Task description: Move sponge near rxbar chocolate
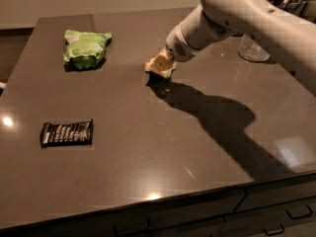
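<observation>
The robot's gripper (163,63) is closed on the sponge (155,69) toward the far side of the dark table (163,172). The pale yellow block is pinched at the tip of the claw and tilted, and it seems to ride just clear of the surface, with its shadow pooled directly below and toward the viewer. The white arm (237,14) reaches in from the upper right and hides most of the wrist, so the grip is judged from how the sponge sits tucked into the claw's end.

The rxbar chocolate (66,133) lies flat near the left edge, well apart from the sponge, nearer the viewer and to the left of it. A wrinkled green bag (86,48) rests at the far left, roughly level with the sponge, and a clear glass (253,51) stands behind the arm to the right.

The step in hand looks like the pick-up, with the carry not yet begun. The next move calls for a sweep across the open middle of the table, left and toward the viewer, keeping the block high enough not to drag and steering clear of the green bag. The set-down should then land just beside the dark wrapper rather than on it. The soft block may flex or slip if the hold is shallow, so a gentle pace would suit
</observation>
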`<state>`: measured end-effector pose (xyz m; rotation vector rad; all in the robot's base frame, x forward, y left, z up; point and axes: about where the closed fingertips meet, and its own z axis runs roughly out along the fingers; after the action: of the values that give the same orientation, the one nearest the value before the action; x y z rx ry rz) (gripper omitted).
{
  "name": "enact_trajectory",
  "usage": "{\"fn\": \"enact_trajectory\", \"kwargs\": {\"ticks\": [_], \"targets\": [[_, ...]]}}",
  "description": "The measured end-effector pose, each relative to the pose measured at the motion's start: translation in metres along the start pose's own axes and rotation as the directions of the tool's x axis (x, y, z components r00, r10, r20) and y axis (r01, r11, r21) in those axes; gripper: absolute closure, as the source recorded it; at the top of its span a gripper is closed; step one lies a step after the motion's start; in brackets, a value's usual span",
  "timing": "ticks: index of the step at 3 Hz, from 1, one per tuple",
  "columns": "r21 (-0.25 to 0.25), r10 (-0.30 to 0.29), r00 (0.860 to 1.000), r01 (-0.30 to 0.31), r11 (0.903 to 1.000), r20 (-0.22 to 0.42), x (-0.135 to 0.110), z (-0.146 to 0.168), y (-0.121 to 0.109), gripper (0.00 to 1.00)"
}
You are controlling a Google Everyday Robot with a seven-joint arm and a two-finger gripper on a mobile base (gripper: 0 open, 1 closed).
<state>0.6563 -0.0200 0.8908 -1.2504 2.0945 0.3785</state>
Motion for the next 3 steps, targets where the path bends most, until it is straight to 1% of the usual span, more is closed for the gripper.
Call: {"fn": "enact_trajectory", "kwargs": {"ticks": [1, 2, 3], "targets": [[-0.046, -0.075, 0.997, 0.076, 0.9960, 0.034, 0.018, -0.038, 0.023, 1.00], [-0.106, -0.148, 0.985, 0.157, 0.9820, 0.088, 0.034, -0.069, 0.054, 1.00], [-0.192, -0.243, 0.955, 0.273, 0.9426, 0.168, 0.043, -0.085, 0.094, 1.00]]}}
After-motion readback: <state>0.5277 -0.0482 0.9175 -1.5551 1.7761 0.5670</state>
